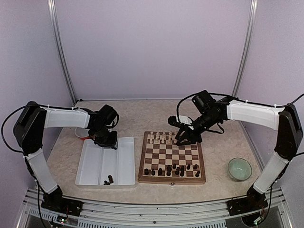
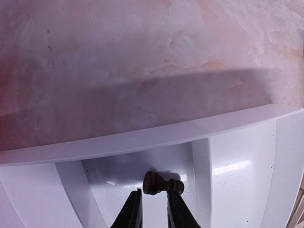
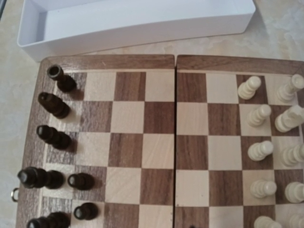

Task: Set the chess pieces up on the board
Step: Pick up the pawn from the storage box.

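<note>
while the dark pawn [image 2: 163, 184] lies crosswise right at the tips of your left gripper [image 2: 154, 194], above the 12 o'clock end of the white tray [image 2: 237, 166], the hold is the weak point: the fingers [image 2: 176, 209] stand nearly together, yet you cannot tell whether they pinch the piece or only touch it. a sideways pawn caught by its round head could squirt out on the lift, or reach the board lying flat and roll. the board [image 1: 164, 153] sits at 3 o'clock from the tray, with the other dark pieces [image 1: 171, 169] crowded along its 6 o'clock edge; lowering a tilted pawn into that row risks toppling its neighbours. two more dark pieces [image 1: 109, 180] lie at the tray's 6 o'clock end. your right gripper [image 1: 183, 139] hangs over the board's 12 o'clock side, just beside the white pieces [image 1: 159, 137]; whether its jaws are apart or together cannot be told. if both arms make for the board at once, they could clash or sweep the white row. the green bowl [image 1: 239, 168], at 4 o'clock off the board, is well apart.
</note>
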`<state>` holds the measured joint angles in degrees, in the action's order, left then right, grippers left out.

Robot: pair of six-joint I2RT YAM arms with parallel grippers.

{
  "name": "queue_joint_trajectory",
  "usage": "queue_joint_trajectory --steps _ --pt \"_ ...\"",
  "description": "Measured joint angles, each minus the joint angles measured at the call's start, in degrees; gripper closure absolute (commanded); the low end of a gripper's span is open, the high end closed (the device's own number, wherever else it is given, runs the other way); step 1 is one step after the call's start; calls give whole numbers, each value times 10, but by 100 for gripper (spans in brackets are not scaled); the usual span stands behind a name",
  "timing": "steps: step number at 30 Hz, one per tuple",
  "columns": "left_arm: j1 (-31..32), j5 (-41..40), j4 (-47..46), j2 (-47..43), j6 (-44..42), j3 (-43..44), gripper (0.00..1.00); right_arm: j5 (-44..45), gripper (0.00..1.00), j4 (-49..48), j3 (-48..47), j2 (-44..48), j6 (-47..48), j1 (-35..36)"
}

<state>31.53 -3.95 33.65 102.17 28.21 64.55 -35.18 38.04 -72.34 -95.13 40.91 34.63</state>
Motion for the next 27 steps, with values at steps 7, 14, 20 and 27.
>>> queue_joint_trajectory --steps 7,14,20,27 --pt "0 -1 -8 21 -2 2 84 0 67 0 0 0 0 0" --pt "0 3 -26 28 -14 6 88 0 67 0 0 -3 0 0" --pt "1 4 -33 29 -17 6 91 -5 67 2 0 -11 -1 0" --pt "0 1 -13 -30 -17 -32 93 -24 68 2 -21 -14 -26 1"
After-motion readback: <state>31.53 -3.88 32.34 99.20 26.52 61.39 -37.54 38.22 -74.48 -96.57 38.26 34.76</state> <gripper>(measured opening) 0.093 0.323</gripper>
